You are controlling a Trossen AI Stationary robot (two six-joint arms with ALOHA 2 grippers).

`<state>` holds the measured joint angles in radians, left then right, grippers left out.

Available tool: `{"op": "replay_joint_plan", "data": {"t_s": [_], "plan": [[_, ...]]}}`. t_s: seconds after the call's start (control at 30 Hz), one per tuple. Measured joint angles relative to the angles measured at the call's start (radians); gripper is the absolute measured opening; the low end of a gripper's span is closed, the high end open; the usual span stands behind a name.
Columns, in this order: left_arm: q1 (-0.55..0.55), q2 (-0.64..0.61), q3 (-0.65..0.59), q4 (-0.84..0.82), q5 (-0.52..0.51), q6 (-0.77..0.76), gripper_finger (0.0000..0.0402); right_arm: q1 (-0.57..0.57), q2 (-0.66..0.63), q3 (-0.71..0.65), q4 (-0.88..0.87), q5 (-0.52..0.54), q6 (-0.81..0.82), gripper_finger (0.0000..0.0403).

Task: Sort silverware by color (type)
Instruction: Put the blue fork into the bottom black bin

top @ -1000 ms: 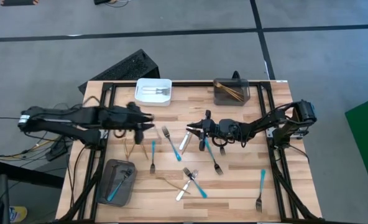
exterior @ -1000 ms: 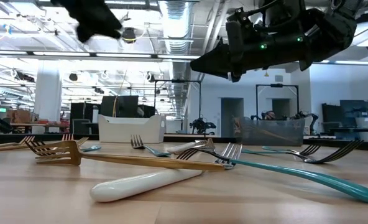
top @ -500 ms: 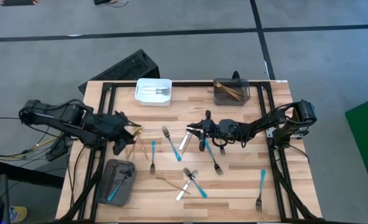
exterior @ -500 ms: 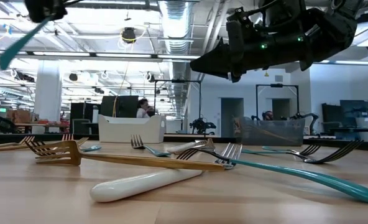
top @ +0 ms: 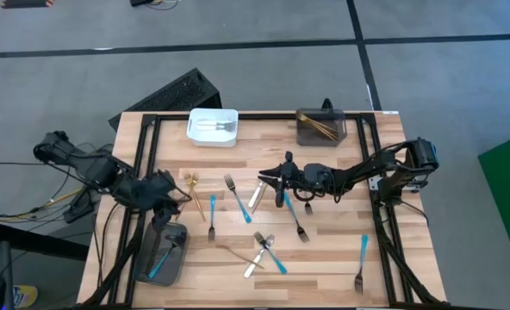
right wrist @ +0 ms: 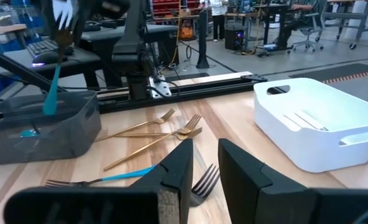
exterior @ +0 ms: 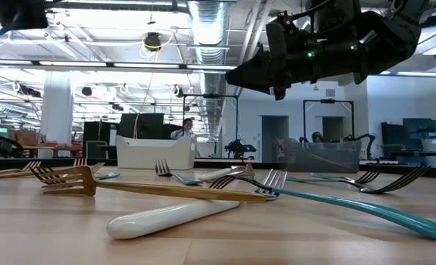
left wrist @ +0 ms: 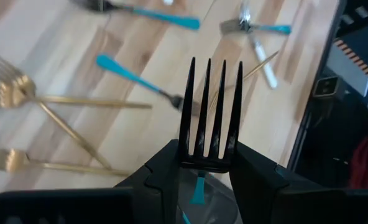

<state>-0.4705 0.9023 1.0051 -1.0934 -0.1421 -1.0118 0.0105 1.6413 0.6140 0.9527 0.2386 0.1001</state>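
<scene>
The table [top: 324, 250] is a pale butcher-block top, strips of light wood with a smooth sheen, edged by black metal rails. It is standing on a grey floor crossed by dark lines, and beyond it the room is opening into a workshop with ceiling lights, exposed ducts, desks and a person [exterior: 180, 131] sitting far back.

The left gripper [top: 164, 207] is hovering over the near-left part of the table, above the dark grey bin [top: 147, 245], and its 2 black fingers [left wrist: 265, 180] are pinching the neck of a blue-handled fork [left wrist: 210, 118], tines up, slim blue handle hanging down toward the bin. 1 more blue piece [top: 158, 258] is lying inside that bin.

The right gripper [top: 268, 179] is hanging mid-table with its blocky fingers [right wrist: 174, 168] parted by a narrow gap and holding nothing.

Scattered silverware is lying flat on the wood: 3 matte gold forks [top: 195, 196] beside the left gripper, blue-handled forks [top: 238, 200] near the middle, a crossed pair [top: 264, 250] toward the front, and another blue fork [top: 361, 258] at the front right. A glossy white bin [top: 214, 127] with silver pieces and a dark bin [top: 321, 127] with gold ones are sitting at the far edge.
</scene>
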Motion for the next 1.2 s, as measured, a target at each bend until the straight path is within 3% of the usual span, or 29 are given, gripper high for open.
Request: {"op": "replay_joint_plan", "data": {"t_s": [0.33,0.83,1.07,1.2], "plan": [[-0.082,0.042,-0.060,0.012,0.005,-0.117,0.0105,-0.006,0.000,0.000,0.009,-0.001,0.015,0.0102],[-0.107,0.051,-0.062,0.009,0.024,-0.205,0.0111,-0.006,0.000,0.000,0.014,-0.001,0.032,0.0102],[-0.124,0.059,-0.166,0.009,-0.008,-0.300,0.0111,-0.004,0.000,0.000,-0.010,-0.002,0.034,0.0102],[-0.124,0.058,-0.221,0.011,0.052,-0.358,0.0112,-0.010,0.000,0.000,-0.006,-0.002,0.060,0.0102]]}}
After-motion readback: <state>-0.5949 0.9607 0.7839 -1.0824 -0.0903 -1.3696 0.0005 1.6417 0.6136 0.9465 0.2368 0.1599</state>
